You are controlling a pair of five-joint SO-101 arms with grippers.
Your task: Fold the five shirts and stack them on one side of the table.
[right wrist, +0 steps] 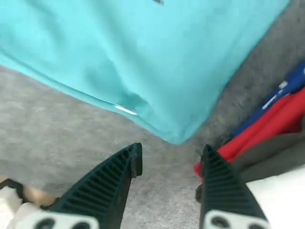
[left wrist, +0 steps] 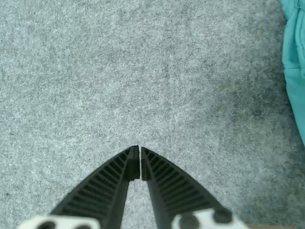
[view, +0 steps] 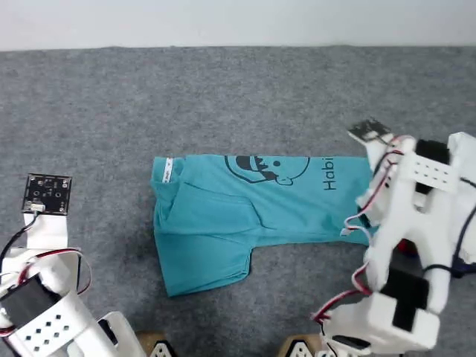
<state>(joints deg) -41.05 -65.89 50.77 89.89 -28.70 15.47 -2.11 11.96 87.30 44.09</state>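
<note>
L gripper (left wrist: pixel 140 155) – fingers pressed together, nothing between them, tips over bare grey table (left wrist: pixel 119 71), with the teal shirt (left wrist: pixel 295 57) near but not touching. R gripper (right wrist: pixel 171 160) – fingers spread, holding nothing, hovering just off a corner of the teal shirt, w/ a red garment (right wrist: pixel 267 129) and a blue garment (right wrist: pixel 288 81) bunched close beside it. High view: shirt lies sideways mid-table, creased, one sleeve sticking out toward the arms' side. R arm (view: pixel 409 245) is at its right end, L arm (view: pixel 44 297) well apart at the near-left corner.
</note>
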